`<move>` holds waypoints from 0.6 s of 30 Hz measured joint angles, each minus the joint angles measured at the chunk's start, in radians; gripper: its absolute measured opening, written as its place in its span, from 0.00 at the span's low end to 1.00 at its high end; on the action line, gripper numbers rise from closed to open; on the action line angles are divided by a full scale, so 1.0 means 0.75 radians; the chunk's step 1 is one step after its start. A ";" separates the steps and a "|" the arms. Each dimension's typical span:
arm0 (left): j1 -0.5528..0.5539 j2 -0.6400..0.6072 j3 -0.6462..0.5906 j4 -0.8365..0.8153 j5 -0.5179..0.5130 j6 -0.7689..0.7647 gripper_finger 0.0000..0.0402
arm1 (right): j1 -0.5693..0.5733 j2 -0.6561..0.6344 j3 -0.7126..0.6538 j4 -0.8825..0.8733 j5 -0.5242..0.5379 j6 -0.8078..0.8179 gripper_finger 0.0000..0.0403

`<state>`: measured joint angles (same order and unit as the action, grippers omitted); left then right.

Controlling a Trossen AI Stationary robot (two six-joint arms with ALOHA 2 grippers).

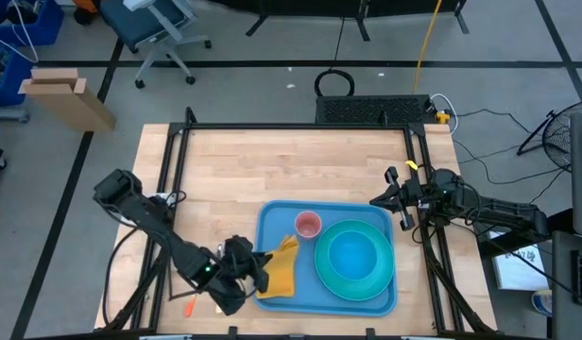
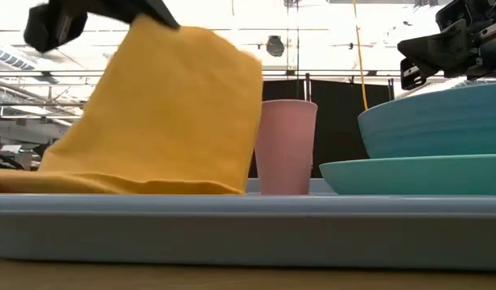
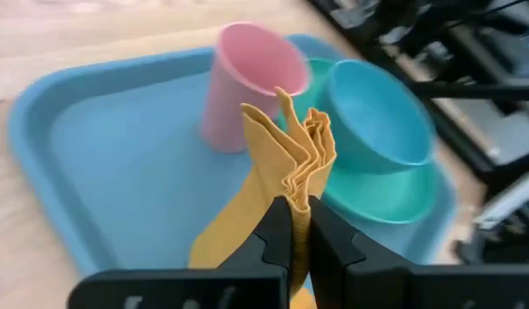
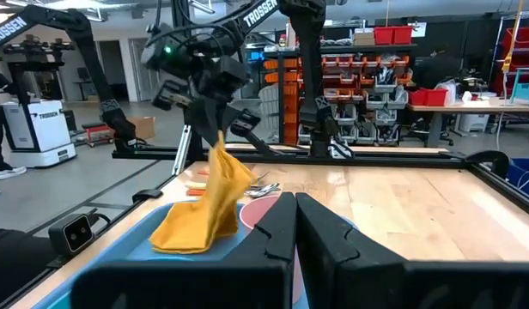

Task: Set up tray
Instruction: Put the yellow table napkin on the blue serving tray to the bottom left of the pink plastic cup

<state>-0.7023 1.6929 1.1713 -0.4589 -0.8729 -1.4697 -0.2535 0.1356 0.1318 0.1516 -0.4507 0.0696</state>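
The blue tray (image 1: 272,222) lies on the wooden table and carries a pink cup (image 1: 308,224) and a blue bowl (image 1: 352,255) standing on a teal plate (image 1: 367,288). A yellow napkin (image 1: 282,272) stands over the tray's left part, next to the cup (image 3: 247,81), with my left gripper (image 3: 299,210) shut on it. In the low view the napkin (image 2: 167,113) slopes down from that gripper (image 2: 95,12). My right gripper (image 1: 378,201) waits shut above the table's right side, beyond the tray's far right corner. My left gripper pinches the napkin's bunched upper end (image 3: 300,184) between its two fingers, several folded layers together. The fingers slant downward from the table's near left side. The napkin hangs below them, and its lower edge (image 2: 111,184) lies on the tray floor.
An orange item (image 1: 190,304) lies on the table near the front left, and cutlery (image 4: 263,184) lies beside the tray. Black frame rails (image 1: 173,170) run along the table's left, far and right sides. Bare wood (image 1: 291,165) stretches behind the tray.
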 joint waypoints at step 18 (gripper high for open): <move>0.274 0.030 -0.063 -0.135 0.300 0.257 0.04 | 0.000 0.000 0.000 0.002 0.004 -0.007 0.00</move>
<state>-0.4966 1.7157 1.1242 -0.5602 -0.6478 -1.2768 -0.2535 0.1356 0.1318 0.1528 -0.4480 0.0643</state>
